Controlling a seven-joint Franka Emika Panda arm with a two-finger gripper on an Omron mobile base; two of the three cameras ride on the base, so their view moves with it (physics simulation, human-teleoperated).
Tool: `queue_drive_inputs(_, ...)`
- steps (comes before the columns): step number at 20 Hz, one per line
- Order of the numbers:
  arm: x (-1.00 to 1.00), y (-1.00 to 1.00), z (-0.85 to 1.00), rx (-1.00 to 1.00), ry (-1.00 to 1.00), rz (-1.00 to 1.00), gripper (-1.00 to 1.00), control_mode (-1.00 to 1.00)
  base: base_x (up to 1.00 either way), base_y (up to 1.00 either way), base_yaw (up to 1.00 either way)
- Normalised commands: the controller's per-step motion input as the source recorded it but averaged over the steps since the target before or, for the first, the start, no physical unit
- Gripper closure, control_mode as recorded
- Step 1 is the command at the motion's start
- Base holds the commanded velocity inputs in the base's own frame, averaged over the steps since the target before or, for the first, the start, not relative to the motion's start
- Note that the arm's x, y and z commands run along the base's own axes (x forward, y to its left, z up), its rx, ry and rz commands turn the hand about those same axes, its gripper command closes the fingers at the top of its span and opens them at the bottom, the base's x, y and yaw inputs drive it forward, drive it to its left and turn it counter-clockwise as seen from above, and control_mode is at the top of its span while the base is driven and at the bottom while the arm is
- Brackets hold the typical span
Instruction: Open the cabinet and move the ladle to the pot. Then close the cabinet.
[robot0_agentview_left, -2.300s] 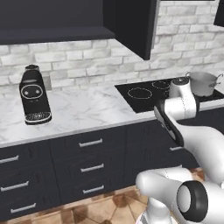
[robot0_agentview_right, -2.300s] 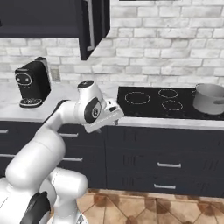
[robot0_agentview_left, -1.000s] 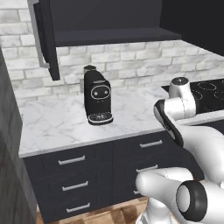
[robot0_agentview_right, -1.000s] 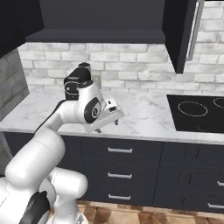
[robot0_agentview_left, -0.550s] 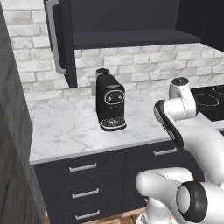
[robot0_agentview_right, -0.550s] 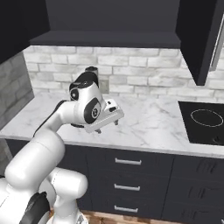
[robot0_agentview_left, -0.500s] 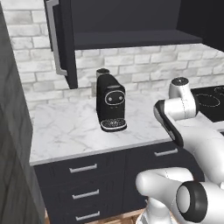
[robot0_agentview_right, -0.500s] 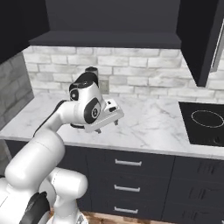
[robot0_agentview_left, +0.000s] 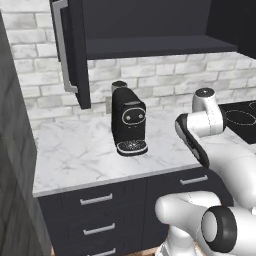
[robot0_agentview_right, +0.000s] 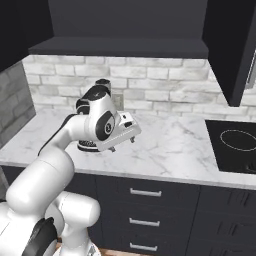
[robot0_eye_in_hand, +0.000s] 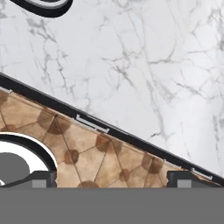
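Base drift first: across the last couple of seconds my whole picture has slid, so the camera moved, not the kitchen. The cooktop (robot0_agentview_right: 235, 145), which had been central, now sits at 3 o'clock in the right base view, and the coffee machine (robot0_agentview_left: 128, 120) has come to centre in the left base view. The silver pot has left my frame; by my judgement it stands further along on the cooktop.

Cabinet (robot0_agentview_left: 145, 27) hangs at 12 o'clock above the marble counter (robot0_agentview_left: 80, 155). Its left door (robot0_agentview_left: 70, 50) stands swung out towards me, silver bar handle (robot0_agentview_left: 61, 40) showing, dark shelf exposed. I cannot make out a ladle inside. I read this as lining up on the cabinet, the closing yet to come.

Gripper (robot0_agentview_right: 122, 141) hovers over the counter just beside the coffee machine, jaws spread to their widest, holding nothing, touching nothing. In the hand view its fingertips (robot0_eye_in_hand: 43, 178) stand far apart above the counter edge and tiled floor (robot0_eye_in_hand: 92, 157).
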Motion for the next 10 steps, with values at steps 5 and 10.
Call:
queue_drive_inputs(5, 0.00, 0.00, 0.00, 0.00, 0.00, 0.00, -1.00, 1.00, 0.00, -0.29, 0.00)
queue_drive_inputs(10, 0.00, 0.00, 0.00, 0.00, 0.00, 0.00, -1.00, 1.00, 0.00, -0.19, 0.00)
